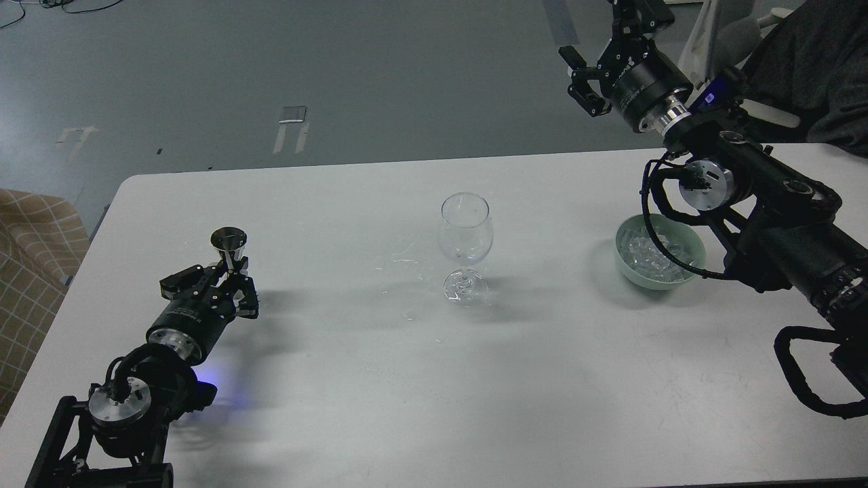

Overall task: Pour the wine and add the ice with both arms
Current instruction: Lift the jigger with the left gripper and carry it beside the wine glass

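Observation:
An empty-looking clear wine glass stands upright at the table's middle. My left gripper at the front left is shut on a small steel jigger, held upright just above the table; any wine inside it is hidden. A pale green bowl of clear ice chunks stands at the right, partly behind my right arm's cable. My right gripper is open and empty, raised high beyond the table's far edge, above and behind the bowl.
Clear droplets lie on the white table left of the glass. A seated person in dark clothing is at the far right corner, close to my right arm. Checked fabric lies off the left edge.

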`<state>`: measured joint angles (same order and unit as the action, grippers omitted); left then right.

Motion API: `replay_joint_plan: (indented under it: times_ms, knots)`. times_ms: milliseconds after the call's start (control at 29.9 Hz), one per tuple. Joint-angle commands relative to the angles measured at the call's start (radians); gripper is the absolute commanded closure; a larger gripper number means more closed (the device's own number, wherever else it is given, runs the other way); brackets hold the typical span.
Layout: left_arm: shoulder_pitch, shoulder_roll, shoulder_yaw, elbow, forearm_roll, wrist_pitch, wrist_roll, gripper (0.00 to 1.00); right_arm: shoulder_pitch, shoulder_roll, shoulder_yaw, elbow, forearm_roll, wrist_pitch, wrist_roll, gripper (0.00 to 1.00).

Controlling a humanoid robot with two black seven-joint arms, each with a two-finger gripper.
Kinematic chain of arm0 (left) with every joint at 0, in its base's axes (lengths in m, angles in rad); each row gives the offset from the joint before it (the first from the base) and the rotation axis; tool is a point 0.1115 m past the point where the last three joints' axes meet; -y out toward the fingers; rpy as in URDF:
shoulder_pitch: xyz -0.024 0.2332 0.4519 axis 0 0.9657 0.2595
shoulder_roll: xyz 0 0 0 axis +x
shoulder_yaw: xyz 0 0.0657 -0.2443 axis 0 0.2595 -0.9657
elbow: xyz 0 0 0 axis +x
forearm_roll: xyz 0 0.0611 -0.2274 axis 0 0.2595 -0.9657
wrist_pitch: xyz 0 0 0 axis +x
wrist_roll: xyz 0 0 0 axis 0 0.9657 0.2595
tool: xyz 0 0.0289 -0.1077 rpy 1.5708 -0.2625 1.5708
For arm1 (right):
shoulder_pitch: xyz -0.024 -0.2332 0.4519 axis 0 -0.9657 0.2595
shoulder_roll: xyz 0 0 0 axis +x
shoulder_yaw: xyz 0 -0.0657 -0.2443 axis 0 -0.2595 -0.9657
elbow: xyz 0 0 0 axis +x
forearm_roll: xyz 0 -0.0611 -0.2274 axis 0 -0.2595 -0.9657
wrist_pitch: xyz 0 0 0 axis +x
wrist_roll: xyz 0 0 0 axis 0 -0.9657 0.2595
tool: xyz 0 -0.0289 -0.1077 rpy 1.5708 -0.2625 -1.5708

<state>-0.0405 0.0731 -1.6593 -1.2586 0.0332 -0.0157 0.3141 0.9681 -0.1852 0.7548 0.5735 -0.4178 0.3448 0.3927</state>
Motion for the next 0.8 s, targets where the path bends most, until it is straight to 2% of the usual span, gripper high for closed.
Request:
replay_joint_plan:
  times_ms: [0, 267, 768]
  knots:
    - [-0.030, 0.002, 0.003, -0.002, 0.002, 0.005, 0.003, 1.00, -0.003, -0.002, 0.001, -0.006, 0.002, -0.003, -0.001, 0.00]
    - [-0.073, 0.001, 0.072, -0.064, 0.004, 0.068, 0.017, 1.00, -0.048, -0.014, 0.009, -0.014, 0.005, -0.027, -0.005, 0.00]
    - [-0.085, 0.010, 0.104, -0.238, 0.005, 0.158, 0.085, 1.00, -0.154, -0.042, 0.040, -0.020, 0.007, -0.027, -0.005, 0.00]
